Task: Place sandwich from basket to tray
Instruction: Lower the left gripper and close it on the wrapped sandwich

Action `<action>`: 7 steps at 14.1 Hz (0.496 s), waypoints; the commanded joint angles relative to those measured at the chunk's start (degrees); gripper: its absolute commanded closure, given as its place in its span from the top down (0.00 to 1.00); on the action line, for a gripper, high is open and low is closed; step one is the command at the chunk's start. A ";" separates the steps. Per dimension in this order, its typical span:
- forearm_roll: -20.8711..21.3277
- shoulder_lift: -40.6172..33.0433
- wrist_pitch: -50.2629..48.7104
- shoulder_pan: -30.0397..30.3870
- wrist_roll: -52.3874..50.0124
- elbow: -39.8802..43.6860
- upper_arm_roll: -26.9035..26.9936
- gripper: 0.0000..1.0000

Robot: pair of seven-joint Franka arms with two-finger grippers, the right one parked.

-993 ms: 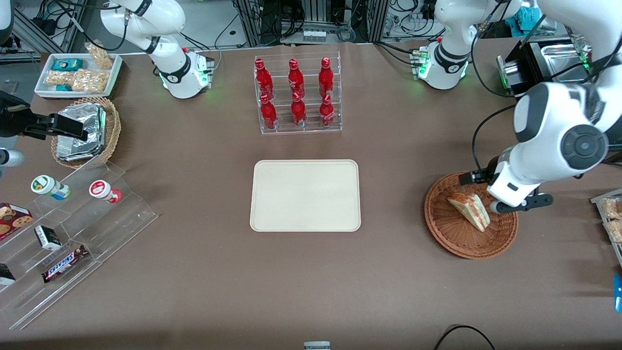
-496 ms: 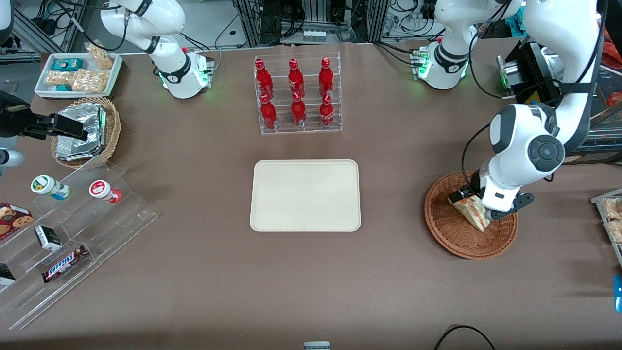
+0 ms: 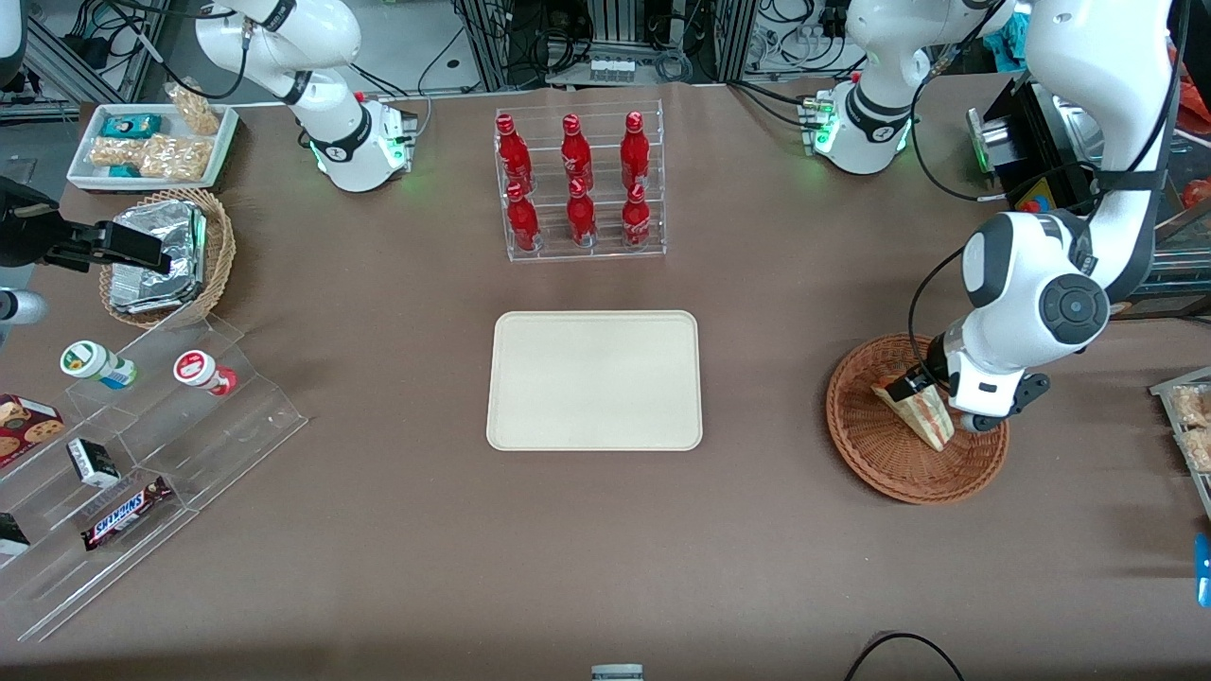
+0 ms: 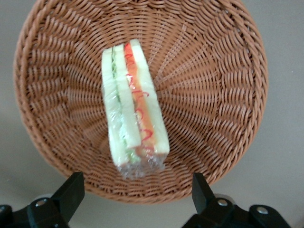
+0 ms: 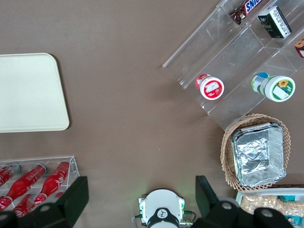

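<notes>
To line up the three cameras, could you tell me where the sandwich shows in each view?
Front view: the sandwich lies in the basket, toward the working arm's end of the table, partly under the gripper.
Left wrist view: the sandwich lies mid-basket, beyond the open fingertips.
Right wrist view: not in it.
Shared landmark: the basket.

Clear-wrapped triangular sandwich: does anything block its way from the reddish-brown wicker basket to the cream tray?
Nothing visible does. The clear-wrapped triangular sandwich lies in the reddish-brown wicker basket, the open gripper above it. Only bare brown tabletop lies between the basket and the cream rectangular tray.
</notes>
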 commanded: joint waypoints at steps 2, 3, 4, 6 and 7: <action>-0.03 2.39 3.44 0.39 -0.99 -0.52 1.18 1.00; -0.03 2.74 4.41 0.39 -0.99 -0.52 1.18 1.00; -0.11 3.35 5.55 0.39 -0.99 -0.52 1.27 1.00; -0.11 4.76 7.39 0.39 -0.99 -0.52 1.36 1.00; -0.11 5.37 8.45 0.39 -0.99 -0.52 1.79 1.00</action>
